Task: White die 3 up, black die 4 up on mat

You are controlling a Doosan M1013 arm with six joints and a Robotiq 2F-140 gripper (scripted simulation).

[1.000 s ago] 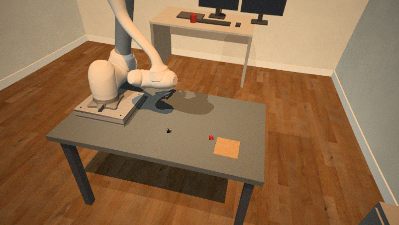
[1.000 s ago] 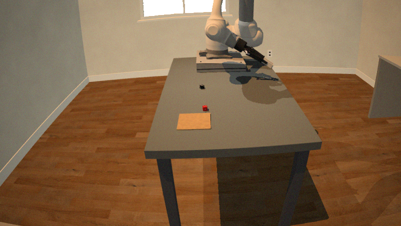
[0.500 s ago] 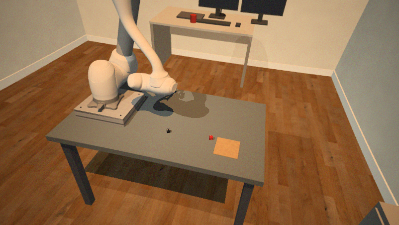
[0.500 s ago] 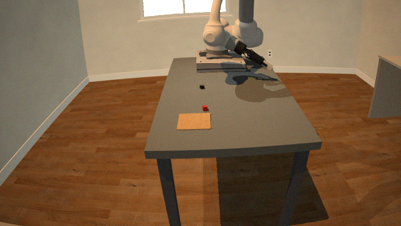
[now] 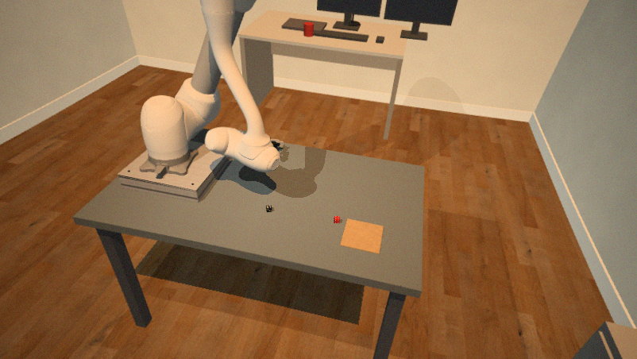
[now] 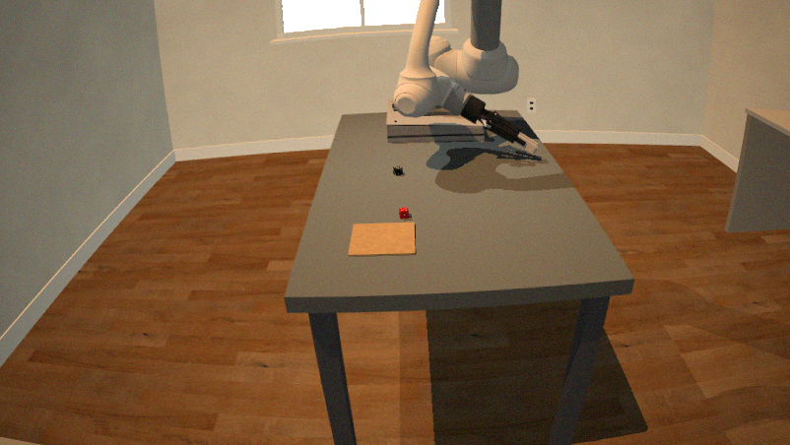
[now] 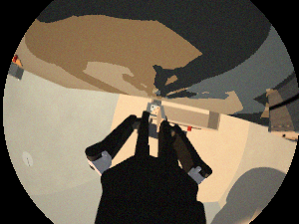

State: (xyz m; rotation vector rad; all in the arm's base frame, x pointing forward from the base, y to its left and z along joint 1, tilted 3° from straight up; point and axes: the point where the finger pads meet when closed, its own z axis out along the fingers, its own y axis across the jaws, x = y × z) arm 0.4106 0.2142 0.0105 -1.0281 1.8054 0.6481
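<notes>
Pincer point(image 5: 281, 147) point(image 6: 532, 145) point(image 7: 153, 109): one, tilted, its tips pinching the white die point(image 7: 153, 108), off the mat point(image 5: 362, 236) point(image 6: 381, 238). Black die point(image 5: 268, 208) point(image 6: 398, 170): one, on my table point(image 5: 222, 214) point(image 6: 470, 243), well apart from the mat. Red die point(image 5: 337, 219) point(image 6: 403, 213): one, on the table, just beside the mat.

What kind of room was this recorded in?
Probably a home office or study: a pale desk with two monitors stands by the wall, above a wood-plank floor, and there is a window.
</notes>
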